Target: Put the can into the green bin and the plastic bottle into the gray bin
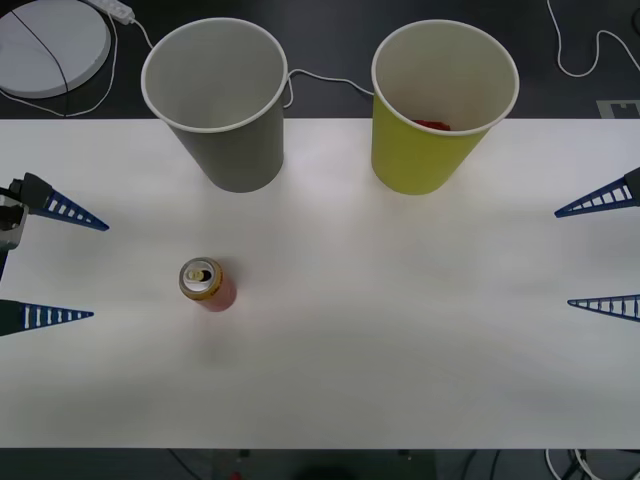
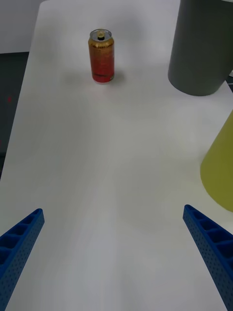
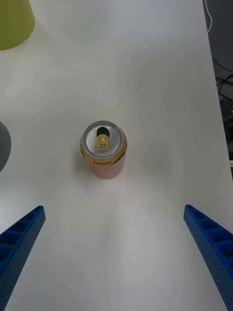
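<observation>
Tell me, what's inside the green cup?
Inside the green bin, something red peeks over the near rim. Its wall hides the rest, so I can't tell what it is.

- We read "Lemon" on the shoulder band of the can (image 3: pixel 103 156), which stands ahead of our left gripper (image 3: pixel 115 257), beyond the tips of its spread fingers.

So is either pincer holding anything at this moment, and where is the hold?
Nothing is held. The left pincer and right pincer are both open at the table's sides, and the can stands free on the table.
</observation>
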